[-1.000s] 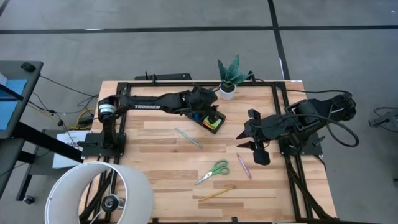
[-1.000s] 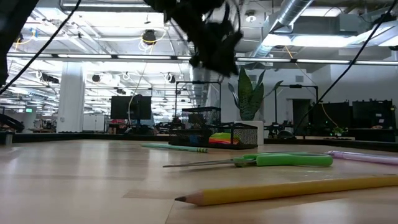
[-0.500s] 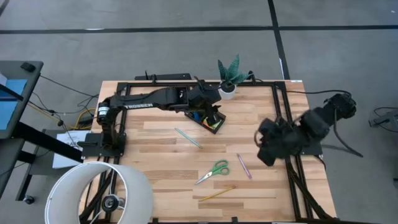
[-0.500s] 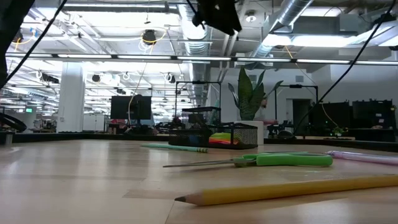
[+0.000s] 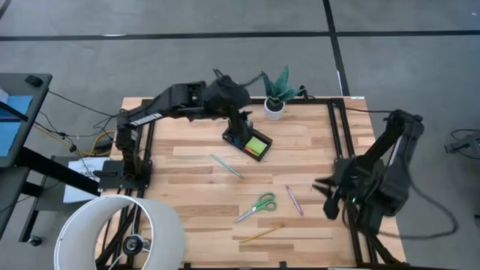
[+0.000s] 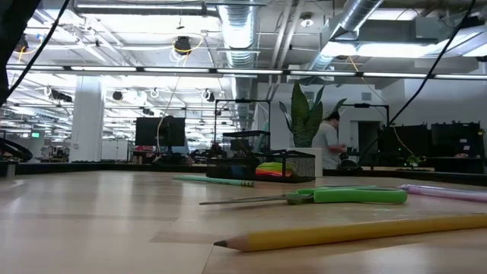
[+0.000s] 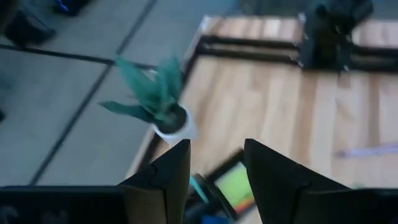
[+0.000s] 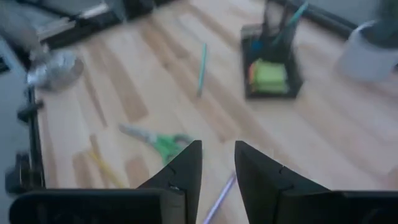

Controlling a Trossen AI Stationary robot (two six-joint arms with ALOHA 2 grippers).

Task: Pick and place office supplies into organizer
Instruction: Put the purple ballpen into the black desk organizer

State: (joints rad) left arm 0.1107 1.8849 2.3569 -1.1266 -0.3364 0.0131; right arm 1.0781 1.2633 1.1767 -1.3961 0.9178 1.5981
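The black organizer [image 5: 238, 138] stands at the table's far middle, with a lime-green sticky-note pad [image 5: 259, 147] and an upright teal pen [image 8: 292, 15] in it. My left gripper [image 7: 216, 168] hangs open high above it, with nothing between its fingers. On the bare wood lie a teal pen [image 5: 226, 166], green-handled scissors [image 5: 259, 204], a pink pen [image 5: 294, 200] and a yellow pencil [image 5: 261, 233]. My right gripper [image 5: 324, 196] is at the table's right edge beside the pink pen. It is raised and open by a narrow gap [image 8: 217, 162], with nothing in it.
A potted green plant [image 5: 276, 94] stands just beyond the organizer at the far edge. A large white lampshade [image 5: 124, 232] covers the near left corner. Black frame rails run along the table's sides. In the low view a person [image 6: 329, 141] shows in the room behind.
My left gripper has risen from the organizer and drawn a little toward the far edge; the organizer now shows uncovered. My right arm has swung from over the table's right middle toward the right and near edges, turning its wrist and sinking. The loose items have not moved.
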